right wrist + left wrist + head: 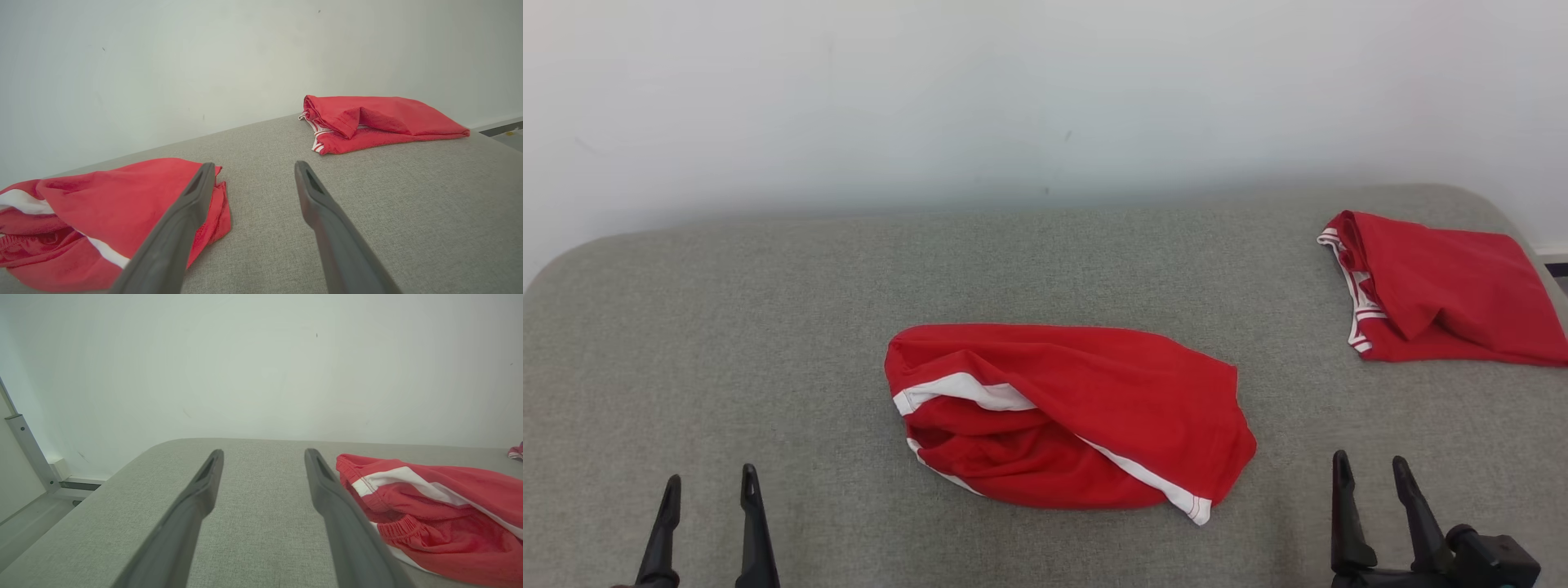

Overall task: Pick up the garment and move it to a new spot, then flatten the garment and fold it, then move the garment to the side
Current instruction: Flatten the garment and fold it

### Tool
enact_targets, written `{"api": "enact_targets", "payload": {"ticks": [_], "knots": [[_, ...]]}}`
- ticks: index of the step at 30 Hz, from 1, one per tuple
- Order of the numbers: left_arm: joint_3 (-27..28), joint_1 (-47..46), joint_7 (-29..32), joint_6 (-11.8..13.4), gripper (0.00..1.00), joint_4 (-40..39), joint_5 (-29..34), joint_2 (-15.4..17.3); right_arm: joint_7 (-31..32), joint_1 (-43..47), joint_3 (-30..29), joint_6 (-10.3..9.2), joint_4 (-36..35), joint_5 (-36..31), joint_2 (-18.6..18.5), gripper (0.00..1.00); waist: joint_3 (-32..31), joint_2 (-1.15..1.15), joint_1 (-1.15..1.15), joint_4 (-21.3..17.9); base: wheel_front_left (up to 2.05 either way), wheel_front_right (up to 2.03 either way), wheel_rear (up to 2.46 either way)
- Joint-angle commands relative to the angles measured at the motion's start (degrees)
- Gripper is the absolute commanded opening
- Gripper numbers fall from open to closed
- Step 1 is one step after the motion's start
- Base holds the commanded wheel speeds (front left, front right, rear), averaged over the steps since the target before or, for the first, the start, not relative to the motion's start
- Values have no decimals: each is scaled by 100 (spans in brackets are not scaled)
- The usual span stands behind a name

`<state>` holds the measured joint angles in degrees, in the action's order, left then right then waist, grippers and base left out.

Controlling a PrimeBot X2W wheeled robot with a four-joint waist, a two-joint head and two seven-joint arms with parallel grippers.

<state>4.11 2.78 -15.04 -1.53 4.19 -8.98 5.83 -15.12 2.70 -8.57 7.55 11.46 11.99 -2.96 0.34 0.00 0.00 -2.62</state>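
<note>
**Two grippers wide open, garment untouched**

I see the crumpled red garment (1070,416), white-striped, lying at the middle of the grey counter (768,327). My left gripper (709,486) is over the counter's near left and my right gripper (1372,469) over its near right. Both are spread wide and hold nothing. A folded second garment (1437,286) lies at the counter's far right corner.

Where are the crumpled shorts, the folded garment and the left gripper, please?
crumpled shorts (1094,392): head view, upper panel.
folded garment (1454,278): head view, top layer.
left gripper (711,478): head view, between fingertips.
</note>
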Motion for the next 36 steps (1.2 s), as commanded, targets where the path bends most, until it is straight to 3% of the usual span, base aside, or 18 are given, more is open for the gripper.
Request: {"api": "enact_targets", "payload": {"ticks": [1, 13, 29, 30, 31, 32, 33, 34, 36], "knots": [[56, 78, -19, -28, 100, -48, 71, -31, 0, 49, 37, -15, 15, 34, 18, 100, 2, 0, 0, 8, 0, 0, 0], [252, -22, -19, -292, 100, 24, 314, -197, 0, -128, 688, -15, 369, -74, 18, 100, -4, 0, 0, 242, 0, 0, 0], [-67, -205, -19, -433, 100, 143, 377, -291, 1, -827, 933, -15, 2171, 128, -43, 100, 141, 0, 0, 921, 0, 0, 0], [-68, -208, -19, -439, 100, 148, 383, -292, 1, -869, 950, -15, 2265, 152, -40, 84, 147, 0, 0, 939, 0, 0, 0], [-63, -216, -19, -440, 100, 158, 387, -290, 1, -906, 963, -15, 2363, 169, -37, 44, 146, 0, 0, 953, 0, 0, 0], [-63, -216, -19, -440, 100, 158, 387, -290, 1, -906, 963, -15, 2363, 169, -37, 44, 146, 0, 0, 953, 0, 0, 0], [-57, -219, -19, -445, 100, 172, 396, -290, 1, -937, 973, -15, 2436, 188, -34, 15, 138, 0, 0, 965, 0, 0, 0], [-46, -216, -19, -450, 100, 181, 402, -292, 1, -966, 987, -15, 2499, 212, -33, 0, 127, 0, 0, 968, 0, 0, 0], [-14, -181, -19, -454, 100, 191, 405, -293, 0, -993, 995, -15, 2574, 232, -33, 0, 89, 0, 0, 949, 0, 0, 0]]}}
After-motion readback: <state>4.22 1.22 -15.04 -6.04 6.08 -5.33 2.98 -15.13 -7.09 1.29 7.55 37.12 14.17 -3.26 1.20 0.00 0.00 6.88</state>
